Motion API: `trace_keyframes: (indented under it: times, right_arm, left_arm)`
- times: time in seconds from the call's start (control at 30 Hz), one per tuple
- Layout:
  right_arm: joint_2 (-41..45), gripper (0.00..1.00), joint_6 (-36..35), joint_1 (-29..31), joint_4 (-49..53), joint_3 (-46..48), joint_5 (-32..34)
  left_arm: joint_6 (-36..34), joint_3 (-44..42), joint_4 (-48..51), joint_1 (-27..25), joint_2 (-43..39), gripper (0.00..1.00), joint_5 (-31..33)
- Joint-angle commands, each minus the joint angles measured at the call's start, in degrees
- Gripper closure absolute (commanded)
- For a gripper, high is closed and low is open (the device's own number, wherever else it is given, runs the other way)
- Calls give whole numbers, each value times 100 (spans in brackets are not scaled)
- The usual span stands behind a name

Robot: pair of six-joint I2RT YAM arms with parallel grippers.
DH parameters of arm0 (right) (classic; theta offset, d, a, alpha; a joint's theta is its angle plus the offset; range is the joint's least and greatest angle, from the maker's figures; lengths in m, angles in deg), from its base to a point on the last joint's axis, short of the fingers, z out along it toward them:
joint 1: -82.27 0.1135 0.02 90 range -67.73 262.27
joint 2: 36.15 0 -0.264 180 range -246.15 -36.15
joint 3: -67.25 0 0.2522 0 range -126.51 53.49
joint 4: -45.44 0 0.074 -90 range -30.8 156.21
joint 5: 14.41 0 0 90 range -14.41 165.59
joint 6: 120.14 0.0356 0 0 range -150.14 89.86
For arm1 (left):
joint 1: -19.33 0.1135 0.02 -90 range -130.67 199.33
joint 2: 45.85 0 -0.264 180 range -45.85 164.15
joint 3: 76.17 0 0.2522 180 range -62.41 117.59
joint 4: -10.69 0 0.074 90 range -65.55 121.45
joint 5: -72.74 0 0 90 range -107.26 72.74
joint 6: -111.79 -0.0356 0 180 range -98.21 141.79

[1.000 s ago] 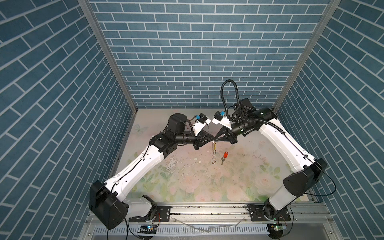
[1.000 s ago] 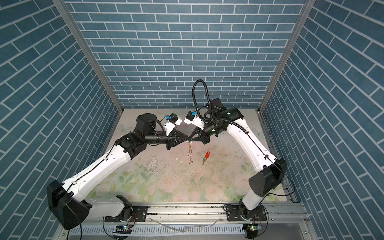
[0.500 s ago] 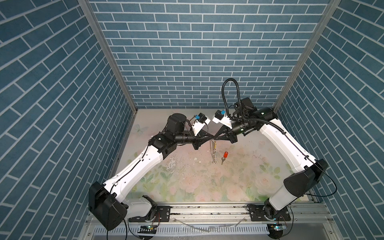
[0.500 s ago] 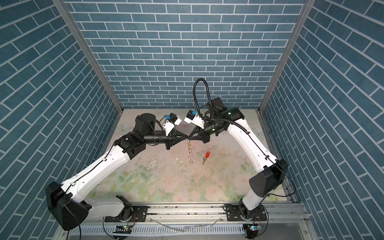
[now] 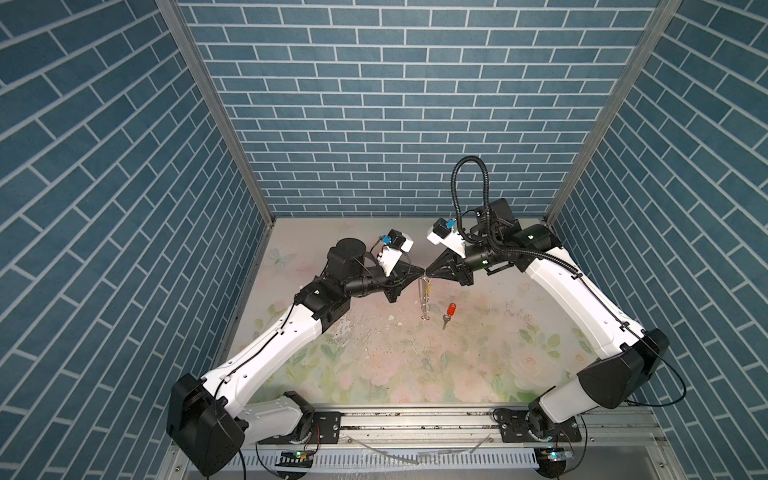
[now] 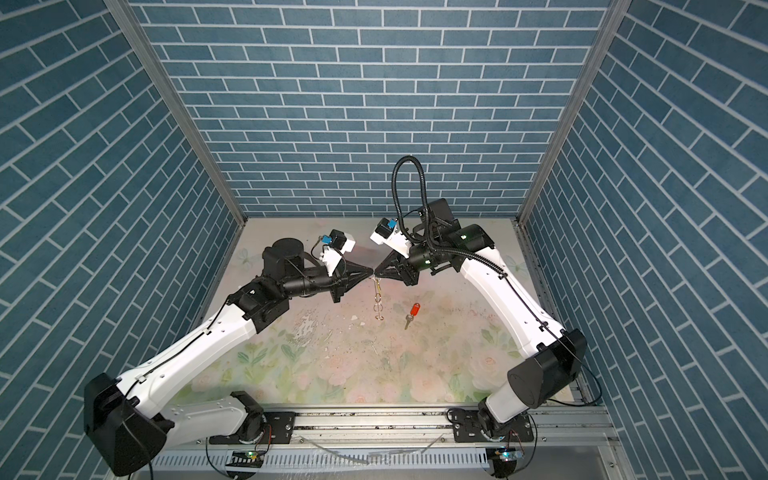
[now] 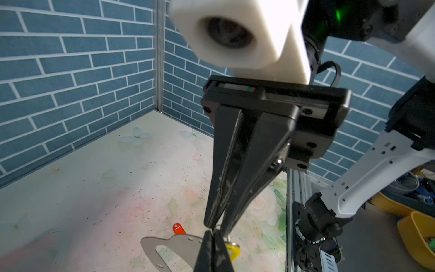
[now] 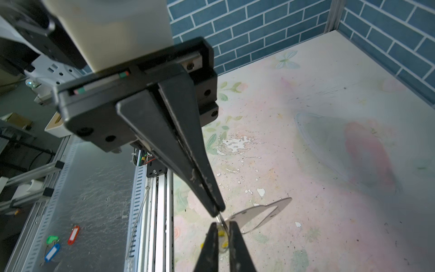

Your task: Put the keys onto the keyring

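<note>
Both top views showed the left gripper (image 5: 421, 272) pinching the keyring (image 5: 424, 299), which hung beneath it. For the right gripper (image 5: 429, 273), I couldn't tell.

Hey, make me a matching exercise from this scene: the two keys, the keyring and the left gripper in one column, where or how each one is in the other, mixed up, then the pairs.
Column one
1. red-tagged key
2. yellow-tagged key
3. keyring
4. left gripper

Column two
A. jaws shut
B. lying on the table
C. hanging from where the two grippers meet
D. hanging with the keyring

Pairs: 1-B, 2-D, 3-C, 4-A
</note>
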Motion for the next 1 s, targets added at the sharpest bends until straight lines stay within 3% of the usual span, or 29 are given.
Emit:
trace_keyframes:
  times: [0.0,0.27,0.37,0.73,0.97]
  right_arm:
    - [459,85,967,-28,-1124,490,396]
    - [904,83,3065,11,-3261,1723,1077]
    - [1111,83,3545,51,-4063,2242,1376]
    - [1495,82,3862,104,-4584,2685,1590]
    - [1653,79,4014,156,-4698,2760,1094]
  left_arm:
    - [586,-357,-1131,-19,-167,100,592]
    - [814,-852,-2524,-20,-196,100,714]
    - [782,-908,-2870,-20,-165,100,656]
    - [701,-903,-3053,-22,-101,100,707]
    - [627,-901,-3057,-24,-137,100,736]
